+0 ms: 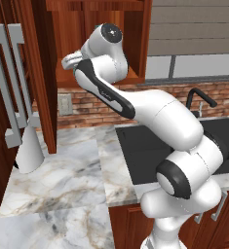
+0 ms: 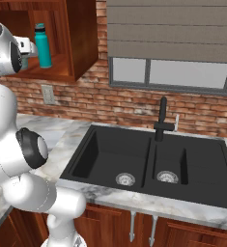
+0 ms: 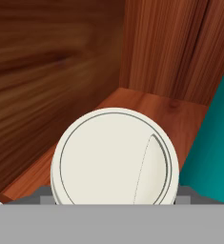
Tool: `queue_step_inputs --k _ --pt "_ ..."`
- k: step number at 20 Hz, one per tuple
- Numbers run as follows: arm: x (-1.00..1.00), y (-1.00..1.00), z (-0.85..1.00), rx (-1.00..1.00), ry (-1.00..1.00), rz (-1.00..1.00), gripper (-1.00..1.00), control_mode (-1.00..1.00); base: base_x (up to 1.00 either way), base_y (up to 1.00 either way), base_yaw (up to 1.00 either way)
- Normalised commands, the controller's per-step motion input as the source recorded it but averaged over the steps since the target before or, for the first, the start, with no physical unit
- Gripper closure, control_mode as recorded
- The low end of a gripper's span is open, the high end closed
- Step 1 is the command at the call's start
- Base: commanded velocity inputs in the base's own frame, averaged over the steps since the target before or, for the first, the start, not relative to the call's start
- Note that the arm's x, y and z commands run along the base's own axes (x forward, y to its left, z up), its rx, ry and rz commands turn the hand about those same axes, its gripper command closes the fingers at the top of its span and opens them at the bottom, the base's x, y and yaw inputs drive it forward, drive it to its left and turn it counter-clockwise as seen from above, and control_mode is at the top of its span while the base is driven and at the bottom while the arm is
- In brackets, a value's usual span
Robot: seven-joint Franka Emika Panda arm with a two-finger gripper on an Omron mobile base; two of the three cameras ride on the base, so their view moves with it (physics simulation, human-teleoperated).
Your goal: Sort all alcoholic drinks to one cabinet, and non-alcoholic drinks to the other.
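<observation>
Cup with the white lid at the gripper, inside the narrower wall cabinet

The gripper (image 2: 27, 48) reaches into the narrower cabinet (image 2: 81, 43); whether its jaws are spread or pinching the cup cannot be told, the fingers being hidden. The cup's white lid (image 3: 114, 157) sits right below the hand over the wooden shelf (image 3: 151, 107), just beside the teal bottle (image 2: 43, 46). The cup looks light and thin-walled, likely crushable, its lid loose-fitting; hold it by the sides under the lid, gently, and keep it upright.

wall: red brick (image 2: 115, 103); counter: marble (image 1: 72, 185); sink: black double (image 2: 148, 164); window: shaded (image 2: 182, 72)
</observation>
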Motion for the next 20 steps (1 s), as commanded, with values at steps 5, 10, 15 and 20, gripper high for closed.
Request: queue_step_inputs --k 5,10,15,20 --pt "0.08 0.02 -0.16 -0.01 0.0 0.0 1.0 -1.0 0.0 0.0 0.0" --pt "0.14 0.01 -0.13 0.0 0.0 0.0 1.0 -1.0 0.0 0.0 0.0" --pt "0.14 0.04 -0.14 0.0 0.0 0.0 -1.0 -1.0 0.0 0.0 0.0" --pt "0.11 0.01 -0.08 0.0 0.0 0.0 -1.0 -1.0 0.0 0.0 0.0"
